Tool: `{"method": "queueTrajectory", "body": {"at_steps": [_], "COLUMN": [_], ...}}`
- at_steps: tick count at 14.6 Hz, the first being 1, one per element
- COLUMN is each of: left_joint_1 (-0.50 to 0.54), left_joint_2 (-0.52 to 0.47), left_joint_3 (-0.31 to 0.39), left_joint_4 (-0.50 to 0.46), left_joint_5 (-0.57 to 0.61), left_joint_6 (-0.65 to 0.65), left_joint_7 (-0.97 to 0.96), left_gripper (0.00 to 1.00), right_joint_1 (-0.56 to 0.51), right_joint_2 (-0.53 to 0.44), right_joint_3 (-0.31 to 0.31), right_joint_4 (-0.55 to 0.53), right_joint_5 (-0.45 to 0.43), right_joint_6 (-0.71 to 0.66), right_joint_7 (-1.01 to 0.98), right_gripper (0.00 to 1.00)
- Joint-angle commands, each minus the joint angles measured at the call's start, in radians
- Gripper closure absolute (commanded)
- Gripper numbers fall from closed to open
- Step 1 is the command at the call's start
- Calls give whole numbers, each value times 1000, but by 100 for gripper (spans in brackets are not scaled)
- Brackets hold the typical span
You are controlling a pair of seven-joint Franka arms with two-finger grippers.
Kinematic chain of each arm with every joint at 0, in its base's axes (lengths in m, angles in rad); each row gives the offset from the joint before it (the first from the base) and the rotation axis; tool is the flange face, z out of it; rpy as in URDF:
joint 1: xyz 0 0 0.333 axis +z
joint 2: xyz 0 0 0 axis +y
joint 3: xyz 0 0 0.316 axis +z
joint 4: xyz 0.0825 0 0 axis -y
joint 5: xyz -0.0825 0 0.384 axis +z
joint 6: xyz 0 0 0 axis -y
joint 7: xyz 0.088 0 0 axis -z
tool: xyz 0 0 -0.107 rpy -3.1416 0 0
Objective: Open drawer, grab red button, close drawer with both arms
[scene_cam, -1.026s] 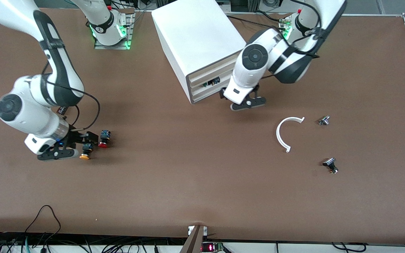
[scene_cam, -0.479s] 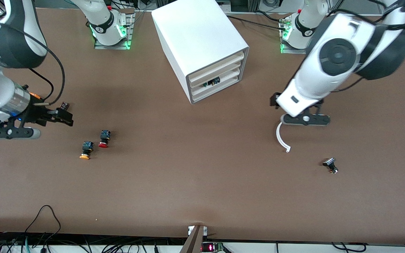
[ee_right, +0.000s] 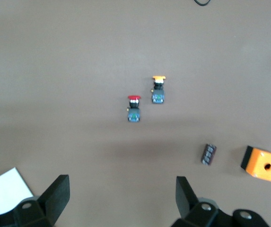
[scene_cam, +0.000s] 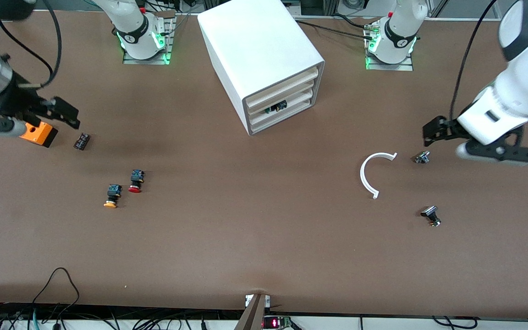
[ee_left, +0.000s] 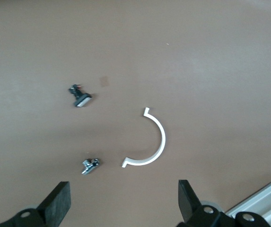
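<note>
Your left hand (scene_cam: pixel 433 130) hangs spread and empty above the bench (scene_cam: pixel 264 247) near the white arc (scene_cam: pixel 374 172), your right hand (scene_cam: pixel 62 112) likewise at the orange box (scene_cam: pixel 38 133), and the red button (scene_cam: pixel 135 181) lies at 1 o'clock of the orange-capped button (scene_cam: pixel 112 196).

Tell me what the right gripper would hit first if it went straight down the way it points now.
Probably bare brown table. The right gripper is open, and between its fingers the right wrist view shows only tabletop. The red-capped push-button lies off that line, though depth is hard to judge.

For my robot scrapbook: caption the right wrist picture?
Open right gripper above brown table; red-capped button beside orange-capped button.
</note>
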Motion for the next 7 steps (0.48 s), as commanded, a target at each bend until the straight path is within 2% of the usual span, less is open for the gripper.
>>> {"method": "queueTrajectory", "body": {"at_steps": [1, 4, 7], "left_joint_1": [-69, -95, -94], "left_joint_2": [-151, -168, -191], "left_joint_3": [86, 149, 160], "left_joint_4": [-174, -186, -218], "left_joint_5": [-13, -45, -47], "left_joint_6": [70, 93, 91], "left_joint_7": [13, 12, 12], "left_gripper": [0, 0, 0], "right_joint_1": [-8, -9, -11], "right_joint_2": [-62, -76, -84], "right_joint_3": [10, -7, -34], "right_joint_4": [-6, -6, -12], "right_joint_5": [-7, -6, 17], "right_joint_6": [-60, -93, -97], "right_joint_7": [14, 17, 28], "right_gripper": [1, 1, 1]}}
